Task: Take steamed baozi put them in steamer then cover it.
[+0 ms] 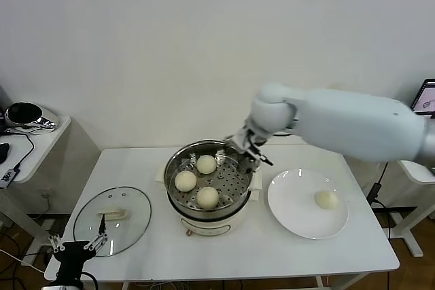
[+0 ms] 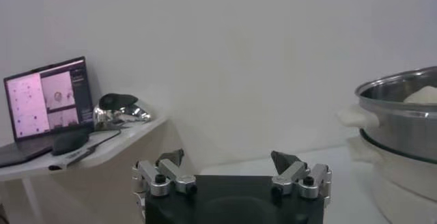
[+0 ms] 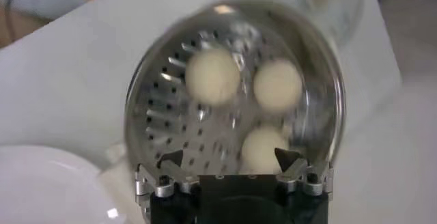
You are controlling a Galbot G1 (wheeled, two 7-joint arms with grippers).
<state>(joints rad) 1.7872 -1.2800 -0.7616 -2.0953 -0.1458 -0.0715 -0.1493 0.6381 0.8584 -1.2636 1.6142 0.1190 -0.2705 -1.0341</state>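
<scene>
The steamer (image 1: 231,180) stands at the table's middle, a shiny steel pot on a white base. Three pale baozi lie on its perforated tray (image 3: 164,102): one at the back (image 1: 206,164), one on the left (image 1: 185,180), one at the front (image 1: 207,197). A fourth baozi (image 1: 327,199) rests on the white plate (image 1: 296,202) to the right. My right gripper (image 1: 255,154) hovers over the pot's back right rim, open and empty (image 3: 229,157), with a baozi (image 3: 263,149) to its left. My left gripper (image 1: 77,239) waits open (image 2: 229,158) at the table's front left, near the glass lid (image 1: 112,221).
The lid with its cream handle lies flat on the left of the table. A side table with a laptop (image 2: 48,99) and a shiny device (image 1: 26,115) stands farther left. From the left wrist the steamer's wall (image 2: 403,119) shows close by.
</scene>
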